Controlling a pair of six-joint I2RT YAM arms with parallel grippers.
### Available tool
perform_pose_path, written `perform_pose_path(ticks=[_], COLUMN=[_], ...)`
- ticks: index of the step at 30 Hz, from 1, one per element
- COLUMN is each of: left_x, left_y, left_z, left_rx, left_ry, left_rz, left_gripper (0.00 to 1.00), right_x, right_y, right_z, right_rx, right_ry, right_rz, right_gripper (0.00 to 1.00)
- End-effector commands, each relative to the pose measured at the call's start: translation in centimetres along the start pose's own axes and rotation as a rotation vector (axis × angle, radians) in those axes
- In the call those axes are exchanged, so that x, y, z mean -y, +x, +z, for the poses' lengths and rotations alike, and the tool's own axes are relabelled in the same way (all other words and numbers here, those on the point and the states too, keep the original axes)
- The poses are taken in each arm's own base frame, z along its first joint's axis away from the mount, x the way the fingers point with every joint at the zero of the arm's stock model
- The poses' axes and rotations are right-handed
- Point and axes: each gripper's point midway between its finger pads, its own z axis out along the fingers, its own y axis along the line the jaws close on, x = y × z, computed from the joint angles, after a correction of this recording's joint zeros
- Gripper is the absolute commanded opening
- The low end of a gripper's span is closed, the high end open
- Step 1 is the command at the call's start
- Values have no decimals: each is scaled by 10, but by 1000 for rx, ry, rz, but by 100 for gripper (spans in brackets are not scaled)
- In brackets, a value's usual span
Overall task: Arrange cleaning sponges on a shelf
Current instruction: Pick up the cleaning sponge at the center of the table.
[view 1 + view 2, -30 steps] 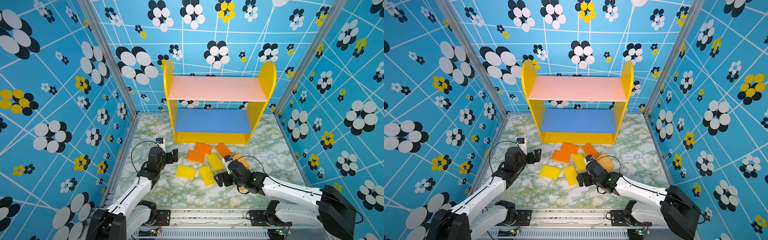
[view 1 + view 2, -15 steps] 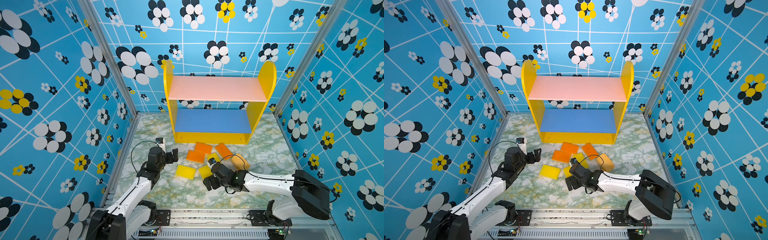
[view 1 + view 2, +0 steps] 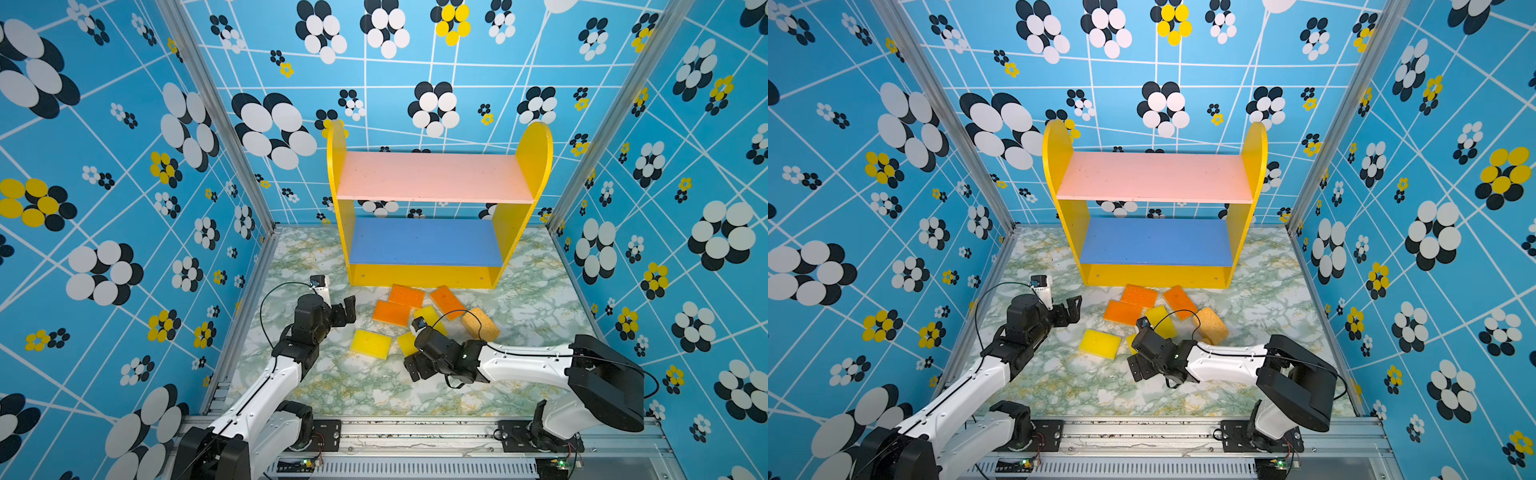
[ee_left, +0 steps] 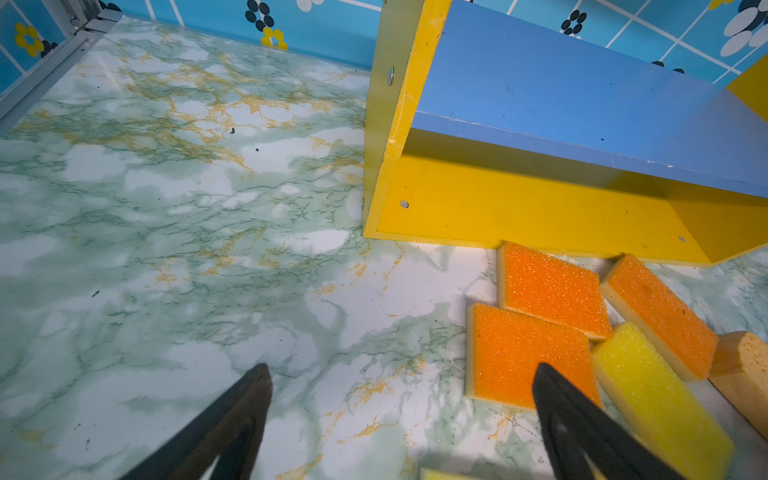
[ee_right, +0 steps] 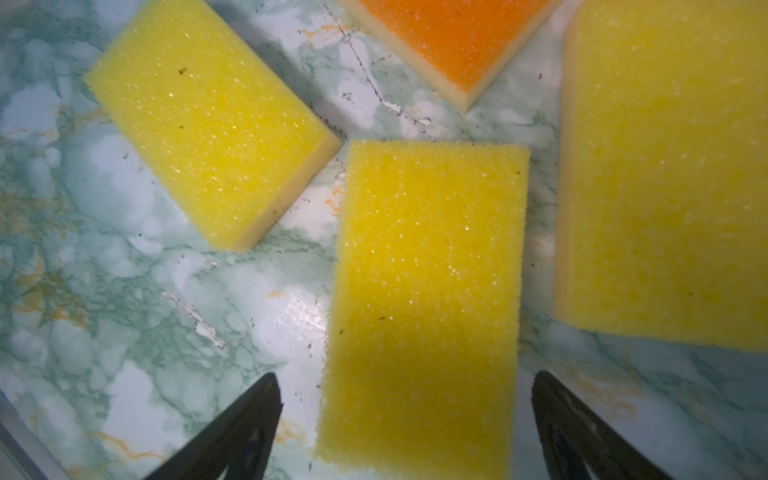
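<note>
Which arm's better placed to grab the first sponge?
Right. The right hand, open, has a finger either side of a yellow sponge; the left hand, also open, hangs over bare tabletop next to an orange sponge.

The left gripper (image 4: 401,370) is hanging over a green-and-white marble-patterned tabletop (image 4: 187,216), its two black fingers (image 4: 232,419) standing wide apart with mostly marble between them. A yellow wooden shelf (image 4: 519,208) with a blue middle board (image 4: 582,95) is standing on the marble. In front of its base, a flat orange rectangular sponge (image 4: 548,286) is touching the base edge with one corner. A second orange sponge (image 4: 660,316) is lying just beside it, and a third orange sponge (image 4: 519,353) is sitting partly behind one fingertip. A flat yellow rectangular sponge (image 4: 660,399) is resting against the orange ones, and a tan porous sponge block (image 4: 744,374) is lying just beside it.
</note>
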Motion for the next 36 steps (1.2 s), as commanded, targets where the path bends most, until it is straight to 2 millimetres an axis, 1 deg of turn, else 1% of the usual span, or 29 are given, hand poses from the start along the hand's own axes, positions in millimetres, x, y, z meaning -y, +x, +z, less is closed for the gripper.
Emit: perform_pose_path(ticks=[1, 5, 14, 24, 28, 36], left_x=[4, 5, 6, 7, 6, 6], left_y=[-6, -4, -4, -5, -4, 0], left_z=[-3, -2, -1, -4, -7, -8], left_rx=[17, 9, 1, 9, 13, 5], left_ry=[14, 20, 24, 27, 25, 27], left_rz=[-4, -4, 0, 1, 1, 1], left_gripper=[99, 99, 99, 99, 99, 99], right_x=[5, 4, 2, 1, 1, 3], right_y=[2, 8, 13, 17, 21, 27], right_z=[-3, 0, -3, -5, -5, 2], right_rx=[5, -5, -12, -18, -29, -47], right_ry=[30, 35, 47, 53, 55, 64], right_rz=[1, -4, -17, -18, -13, 2], right_gripper=[96, 95, 92, 92, 91, 91])
